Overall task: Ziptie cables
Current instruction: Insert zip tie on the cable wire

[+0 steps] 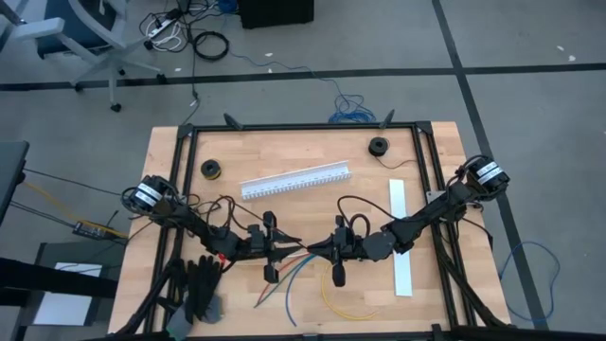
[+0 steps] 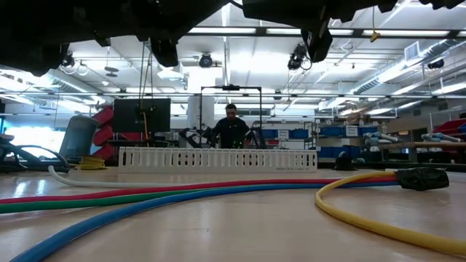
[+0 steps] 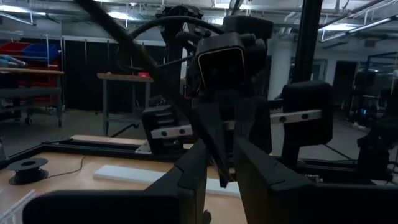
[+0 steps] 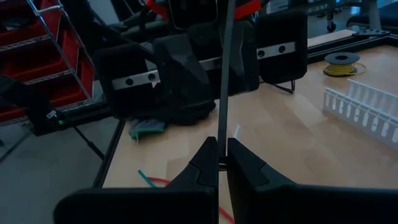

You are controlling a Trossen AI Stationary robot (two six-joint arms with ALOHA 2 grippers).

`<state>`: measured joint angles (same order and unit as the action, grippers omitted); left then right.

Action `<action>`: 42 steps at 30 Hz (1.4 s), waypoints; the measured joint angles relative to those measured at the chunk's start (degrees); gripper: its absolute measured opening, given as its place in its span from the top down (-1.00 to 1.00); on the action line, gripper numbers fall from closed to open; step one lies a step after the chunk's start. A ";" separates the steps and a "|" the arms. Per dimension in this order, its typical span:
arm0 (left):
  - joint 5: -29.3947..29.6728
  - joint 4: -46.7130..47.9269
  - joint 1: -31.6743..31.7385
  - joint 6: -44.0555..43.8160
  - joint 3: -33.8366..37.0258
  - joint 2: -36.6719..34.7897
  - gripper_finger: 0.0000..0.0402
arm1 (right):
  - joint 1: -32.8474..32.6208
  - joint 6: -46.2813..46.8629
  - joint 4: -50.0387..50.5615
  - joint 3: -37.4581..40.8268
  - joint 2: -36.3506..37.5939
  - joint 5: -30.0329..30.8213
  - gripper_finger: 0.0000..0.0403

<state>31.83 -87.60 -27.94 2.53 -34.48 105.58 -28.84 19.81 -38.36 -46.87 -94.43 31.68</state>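
The cables point(image 1: 295, 273), red, green and blue, lie fanned out on the wooden table near its front edge, with a yellow one point(image 1: 346, 305) looped beside them. In the low view they run across the table point(image 2: 182, 195), and a dark plug point(image 2: 422, 178) lies at the right. Above them my two grippers face each other. A thin dark zip-tie strip point(image 4: 222, 93) runs between them. My right gripper point(image 4: 222, 157) is shut on it. My left gripper point(image 3: 221, 171) stands slightly open, with the strip point(image 3: 214, 155) passing through the gap between its fingers. My right gripper pinches the zip-tie strip point(image 4: 222, 146) between its two fingertips, coming roughly level from the table's right. The strip runs straight on from the fingers toward my left arm, clear of the table. My left gripper has the strip in its gap; I cannot tell whether a finger touches it.
A long white slotted channel point(image 1: 295, 179) lies behind the grippers and a flat white strip point(image 1: 401, 237) lies at the right. Two small spools point(image 1: 210, 169) point(image 1: 379, 146) sit near the far edge. A black glove point(image 1: 201, 284) lies at the front left. A person point(image 2: 231, 127) stands far beyond the table.
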 joint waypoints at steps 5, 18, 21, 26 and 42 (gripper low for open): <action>-0.02 -0.04 0.00 -1.29 0.00 0.00 0.80 | 0.00 -0.02 0.02 0.00 0.00 -0.01 0.98; -0.04 0.14 0.15 -1.60 0.00 0.00 1.00 | 0.00 -0.02 -0.01 0.00 0.00 0.02 0.98; -0.02 0.80 0.15 -1.44 0.00 0.00 1.00 | -0.02 -0.02 0.04 0.00 0.00 0.00 0.98; 0.51 3.20 0.22 -4.96 -0.01 0.00 1.00 | -0.07 -0.23 0.13 0.00 0.00 0.03 0.98; 3.90 3.76 0.24 -5.99 -0.02 0.00 1.00 | -0.72 -0.62 -0.26 0.02 0.00 2.42 0.98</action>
<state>35.73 -83.84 -27.70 -3.46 -34.50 105.58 -29.56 19.20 -38.63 -46.85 -94.43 34.10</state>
